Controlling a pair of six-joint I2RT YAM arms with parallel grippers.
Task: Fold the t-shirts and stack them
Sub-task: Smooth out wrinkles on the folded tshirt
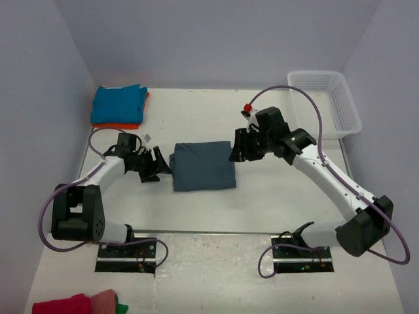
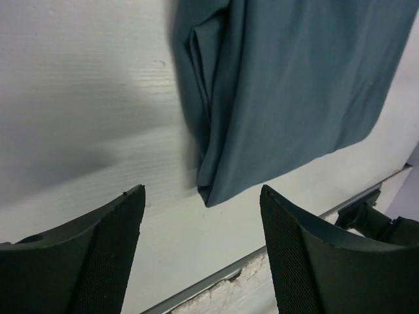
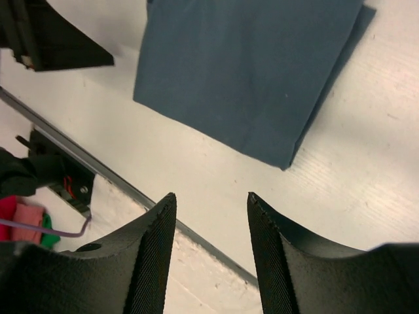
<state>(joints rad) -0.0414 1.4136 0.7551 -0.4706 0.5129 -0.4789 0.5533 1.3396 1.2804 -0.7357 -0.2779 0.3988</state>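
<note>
- Left hand [image 1: 155, 165] stands wide, nothing between its fingers, just beside the left edge of the folded slate-blue t-shirt [image 1: 203, 166].
- Right hand [image 1: 237, 150] is likewise spread and holds nothing; it hovers high by the shirt's right edge.
- That shirt lies flat mid-desk [image 1: 275, 114] as a near-square packet, its slightly longer side running left to right, so it lies directly between the two hands.
- Seen from the left wrist, the layered fold edges face the left hand, and the near corner sits just ahead of its fingertips.
- Turquoise t-shirt [image 1: 118, 103] lies folded on the orange t-shirt [image 1: 123, 125] at the far left corner, well apart from the slate-blue one. The left arm is the nearer one, so carrying the packet there looks like its job.
- White mesh basket [image 1: 347, 111] at the far right shows no shirt inside.
</note>
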